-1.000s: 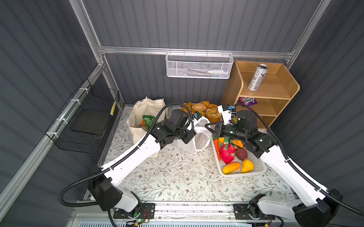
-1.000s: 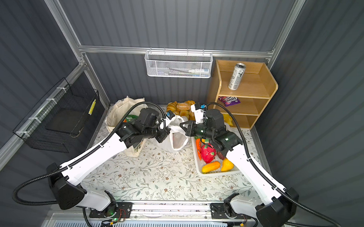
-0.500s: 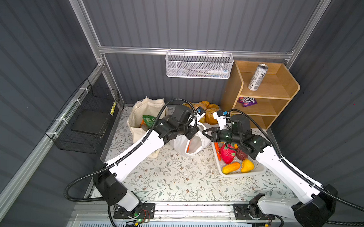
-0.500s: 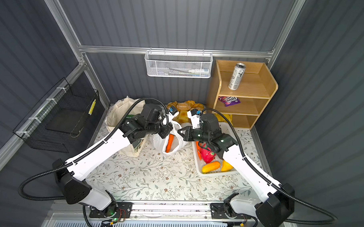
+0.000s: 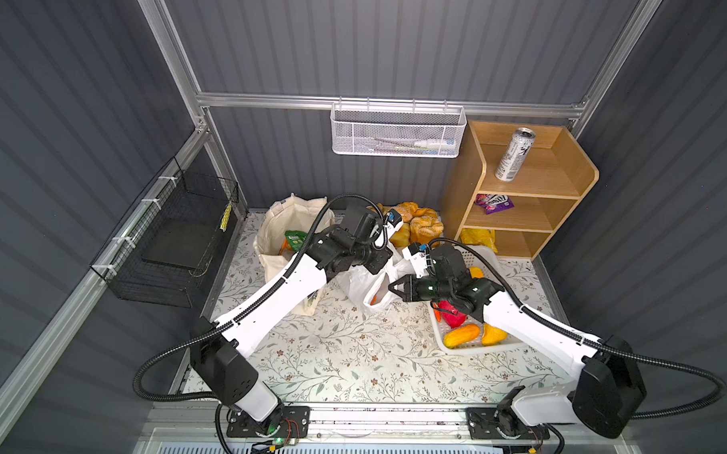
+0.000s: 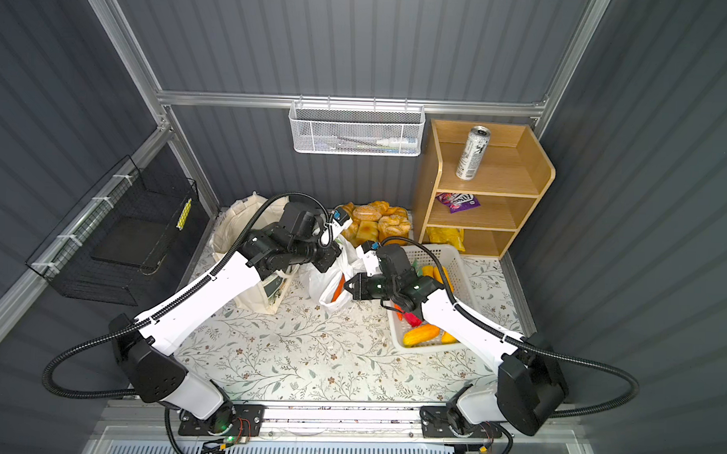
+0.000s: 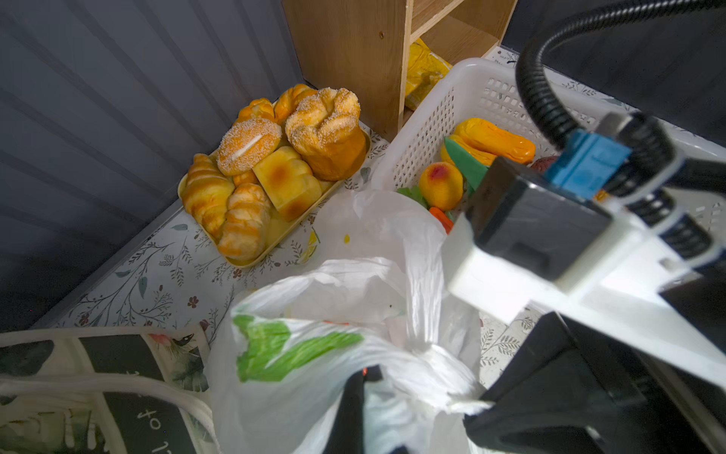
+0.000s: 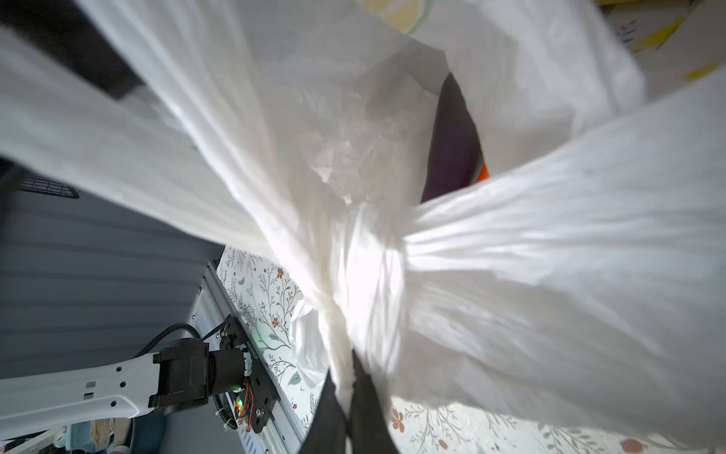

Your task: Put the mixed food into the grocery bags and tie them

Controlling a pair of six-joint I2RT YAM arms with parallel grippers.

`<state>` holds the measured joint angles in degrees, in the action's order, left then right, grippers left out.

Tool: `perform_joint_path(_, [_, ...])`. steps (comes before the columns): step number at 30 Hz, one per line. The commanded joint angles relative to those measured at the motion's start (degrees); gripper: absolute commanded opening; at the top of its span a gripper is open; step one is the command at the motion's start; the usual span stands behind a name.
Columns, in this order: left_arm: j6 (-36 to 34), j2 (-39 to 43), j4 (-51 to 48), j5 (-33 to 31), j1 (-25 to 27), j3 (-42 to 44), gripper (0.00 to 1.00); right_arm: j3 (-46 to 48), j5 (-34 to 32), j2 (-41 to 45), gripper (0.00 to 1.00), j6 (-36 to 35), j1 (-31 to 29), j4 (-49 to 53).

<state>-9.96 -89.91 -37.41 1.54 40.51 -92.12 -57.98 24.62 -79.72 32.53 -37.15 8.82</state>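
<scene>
Right wrist view: our right tool (image 8: 347, 393) pinches the plastic bag (image 8: 550, 236) by its twisted handle. Left tool (image 7: 359, 387) clamps the bag too. We see the right tool shifted down since before.

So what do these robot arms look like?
The left arm and right arm have white shells, black joint housings and black shoulders. A ribbed black cable hose runs along each. The left tool and right tool are black, tapering to narrow tips.

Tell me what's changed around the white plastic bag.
The right gripper, shut on a twisted handle of the thin white plastic bag, pulled down and slightly leftward; the bag slid along. The left gripper stayed shut on it. Cream canvas tote, white perforated basket: unmoved.
</scene>
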Motion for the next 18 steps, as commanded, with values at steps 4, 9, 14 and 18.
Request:
perform_joint_path(4, [-0.48,2.6,0.18,3.29,-0.43,0.33,0.0,-1.9,-0.45,-0.8,0.0,0.02,0.46,-2.03])
perform_joint_path(9, [-3.52,4.12,2.53,4.3,-0.43,3.08,0.28,-2.54,-0.28,-1.65,0.0,0.16,0.47,-2.44])
perform_joint_path(14, [-8.56,6.01,1.3,4.38,-0.74,4.05,0.48,-2.67,-0.44,-2.26,0.0,0.42,0.46,-2.78])
perform_joint_path(18, [-12.89,7.59,-1.19,4.88,-1.07,3.04,0.59,-2.49,-0.54,-2.59,0.0,0.42,0.44,-3.11])
